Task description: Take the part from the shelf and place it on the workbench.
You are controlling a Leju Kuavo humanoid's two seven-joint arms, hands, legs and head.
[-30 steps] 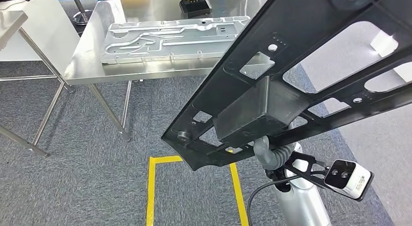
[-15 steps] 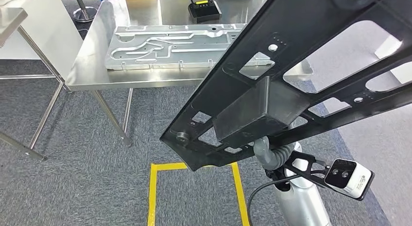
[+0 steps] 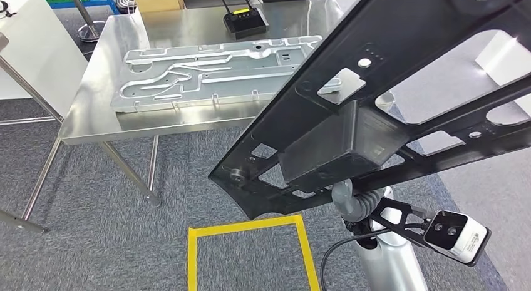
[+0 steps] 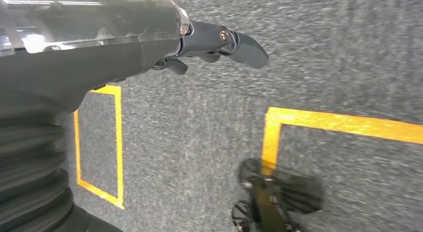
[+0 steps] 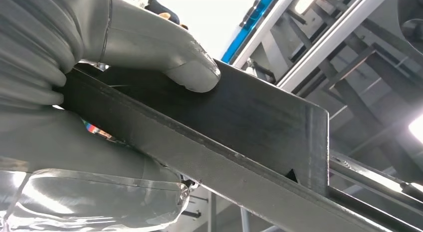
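Head view: the black metal frame part (image 3: 401,97) — long, with cut-out openings and a box-shaped block on its underside — slants across the right of the scene above the grey carpet, short of the steel bench (image 3: 125,109). The right hand (image 5: 114,77) grips the part's block, thumb pressed on one face and the remaining fingers wrapped beneath (right wrist view). The left hand (image 4: 149,47) hangs over the carpet, holding nothing, its fingers loosely apart. On the bench lie a silver stamped plate (image 3: 213,72) and a black device (image 3: 245,22). Yellow floor tape (image 3: 250,231) marks a rectangle — directly below the part.
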